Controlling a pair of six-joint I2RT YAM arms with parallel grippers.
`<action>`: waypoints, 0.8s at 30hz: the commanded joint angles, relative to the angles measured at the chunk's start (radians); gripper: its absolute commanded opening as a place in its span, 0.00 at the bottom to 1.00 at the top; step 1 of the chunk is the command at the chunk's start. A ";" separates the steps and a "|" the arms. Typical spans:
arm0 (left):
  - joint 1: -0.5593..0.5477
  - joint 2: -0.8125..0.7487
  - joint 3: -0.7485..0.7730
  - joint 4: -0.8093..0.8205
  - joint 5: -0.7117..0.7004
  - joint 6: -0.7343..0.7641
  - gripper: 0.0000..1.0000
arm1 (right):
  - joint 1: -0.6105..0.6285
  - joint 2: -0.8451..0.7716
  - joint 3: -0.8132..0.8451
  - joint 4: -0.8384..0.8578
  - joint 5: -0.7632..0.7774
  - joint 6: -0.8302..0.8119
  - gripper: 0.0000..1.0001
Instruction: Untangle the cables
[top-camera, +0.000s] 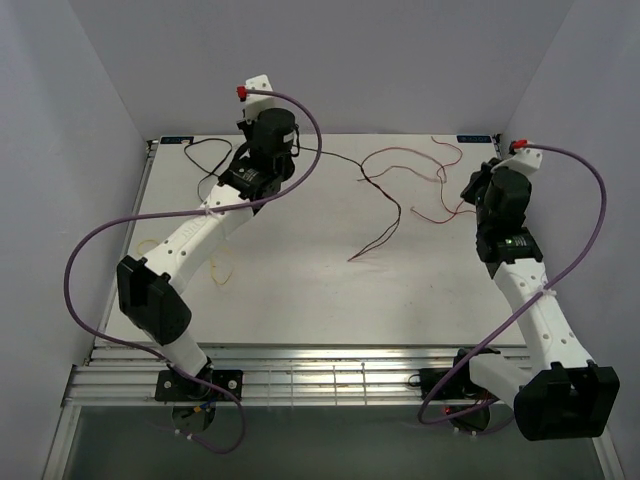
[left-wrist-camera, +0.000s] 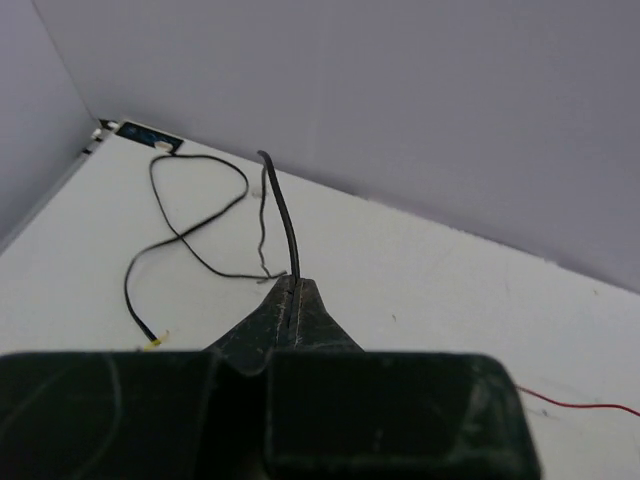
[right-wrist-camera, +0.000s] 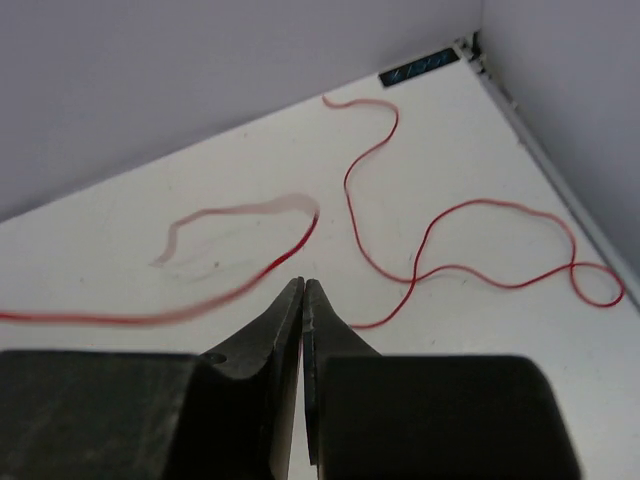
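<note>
My left gripper (left-wrist-camera: 291, 283) is shut on a black cable (left-wrist-camera: 283, 215), whose short end sticks up out of the tips. In the top view the left gripper (top-camera: 268, 142) is at the back left, and the black cable (top-camera: 385, 195) runs right from it, then down the table. Another black loop (left-wrist-camera: 190, 235) lies beyond the tips. My right gripper (right-wrist-camera: 303, 284) is shut, with no cable showing between the tips. A blurred red cable (right-wrist-camera: 235, 293) hangs just past them. A thin red cable (right-wrist-camera: 480, 205) lies to the right, one end by the right finger. The right gripper (top-camera: 480, 192) is at the back right.
Walls close the table at the back and both sides. A yellow cable (top-camera: 222, 268) lies faintly beside the left arm, and its tip (left-wrist-camera: 156, 343) shows in the left wrist view. A red cable end (left-wrist-camera: 580, 405) lies to the right of the left gripper. Thick purple cables run along both arms.
</note>
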 joint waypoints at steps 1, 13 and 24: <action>0.067 -0.042 0.025 0.183 -0.095 0.202 0.00 | -0.010 0.040 0.196 0.013 0.199 -0.133 0.08; 0.121 -0.096 0.186 0.438 -0.039 0.510 0.00 | -0.055 0.146 0.572 0.031 -0.042 -0.371 0.15; 0.110 -0.041 0.469 0.059 0.766 0.230 0.00 | -0.019 0.242 0.331 0.329 -0.954 -0.121 0.54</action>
